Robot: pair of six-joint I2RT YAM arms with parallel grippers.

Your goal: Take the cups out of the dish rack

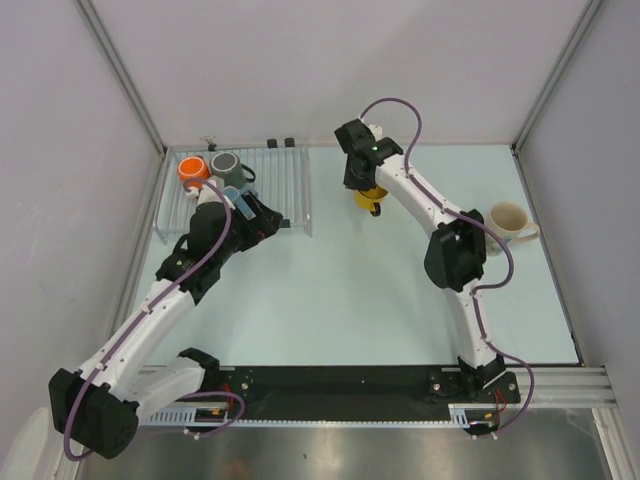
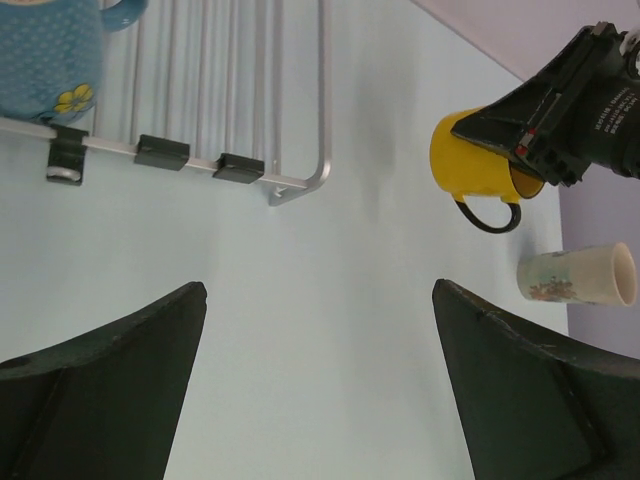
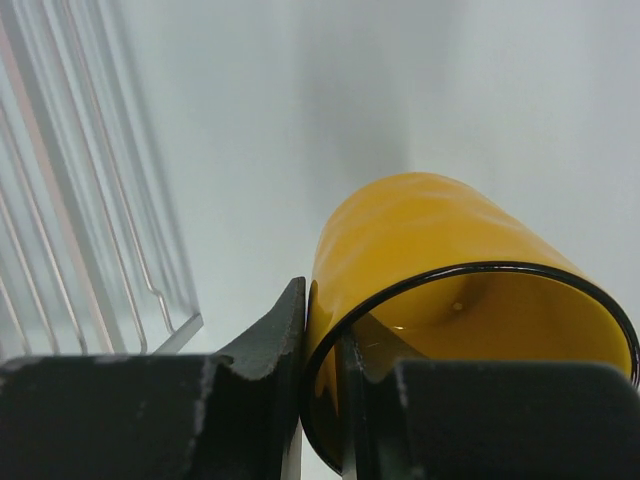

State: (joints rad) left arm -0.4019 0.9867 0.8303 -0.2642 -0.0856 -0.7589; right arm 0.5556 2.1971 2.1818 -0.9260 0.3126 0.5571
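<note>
Clamped by the right gripper (image 3: 322, 380) on the rim of the yellow cup (image 3: 450, 260), one finger outside the wall and one inside (a rim pinch, likely chosen because the handle sits away from the fingers). Held tilted, mouth toward the wrist camera, out of the rack (image 1: 285, 190) and just beside its right edge, over the bare table (image 1: 330, 290). Judged bound for a spot just right of the rack, well away from the cream cup (image 1: 508, 222), set well apart at the right and, it seems, standing mouth up.

As for the left gripper (image 2: 320, 390): spread wide, nothing between the fingers, hung over the table just off the rack's near right corner (probably waiting its turn, or lining up on the blue cup (image 2: 45, 50)). Left in the rack, bunched at its far left end: the orange cup (image 1: 192, 170), the grey cup (image 1: 224, 163) and the blue one.

Hard to make out:
- Blue cup mostly covered from above by the left arm (image 1: 170, 285), and cut off by the frame edge in the left wrist view.
- Right fingertips hidden under the wrist from above.
- Rack bars clear and thin, nearly lost against the table.
</note>
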